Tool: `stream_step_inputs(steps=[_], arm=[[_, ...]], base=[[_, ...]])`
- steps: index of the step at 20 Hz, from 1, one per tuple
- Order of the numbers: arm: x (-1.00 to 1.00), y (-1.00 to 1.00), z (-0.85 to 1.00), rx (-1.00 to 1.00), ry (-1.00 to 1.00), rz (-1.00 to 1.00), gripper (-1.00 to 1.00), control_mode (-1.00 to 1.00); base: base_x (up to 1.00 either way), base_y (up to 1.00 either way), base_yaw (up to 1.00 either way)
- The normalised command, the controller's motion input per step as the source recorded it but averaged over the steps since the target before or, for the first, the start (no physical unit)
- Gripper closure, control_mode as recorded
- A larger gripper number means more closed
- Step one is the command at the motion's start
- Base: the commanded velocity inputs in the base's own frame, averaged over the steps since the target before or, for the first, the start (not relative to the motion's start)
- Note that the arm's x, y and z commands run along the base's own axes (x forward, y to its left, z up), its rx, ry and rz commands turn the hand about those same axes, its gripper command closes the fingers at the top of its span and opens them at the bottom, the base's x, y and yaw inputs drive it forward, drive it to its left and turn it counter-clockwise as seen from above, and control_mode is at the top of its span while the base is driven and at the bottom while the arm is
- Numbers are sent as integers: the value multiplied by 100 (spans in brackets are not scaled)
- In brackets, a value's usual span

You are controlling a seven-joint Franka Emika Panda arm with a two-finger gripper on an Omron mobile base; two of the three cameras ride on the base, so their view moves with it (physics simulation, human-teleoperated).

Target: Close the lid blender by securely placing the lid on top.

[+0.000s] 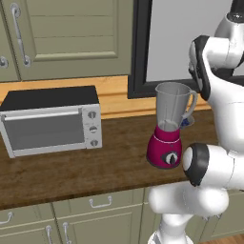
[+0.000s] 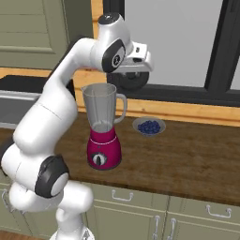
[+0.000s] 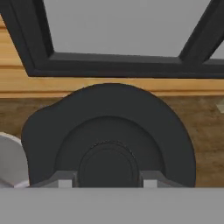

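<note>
Right base view: gripper [image 2: 130, 78] clamps lid [image 2: 127, 80] beside blender [image 2: 103, 126] rim

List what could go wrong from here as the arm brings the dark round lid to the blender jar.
The black disc-shaped lid, held in the gripper, sits high and to one side of the clear greyish jar on the magenta-red blender; lowering now might catch the rim. A sideways push could topple the tall jar. The small bowl of blueberries stands close behind and could get knocked.
</note>
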Motion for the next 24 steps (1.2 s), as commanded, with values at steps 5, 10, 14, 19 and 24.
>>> stream_step_inputs(steps=[5,10,14,19,24], arm=[[0,16,0,12,13,11,100,-100],[12,19,4,4,0,4,100,-100],[18,47,1,0,4,4,100,-100],[32,48,0,0,2,0,100,-100],[36,41,0,-3,5,0,100,-100]], base=[[0,0,0],[0,0,0],[0,0,0],[0,0,0],[0,0,0]])
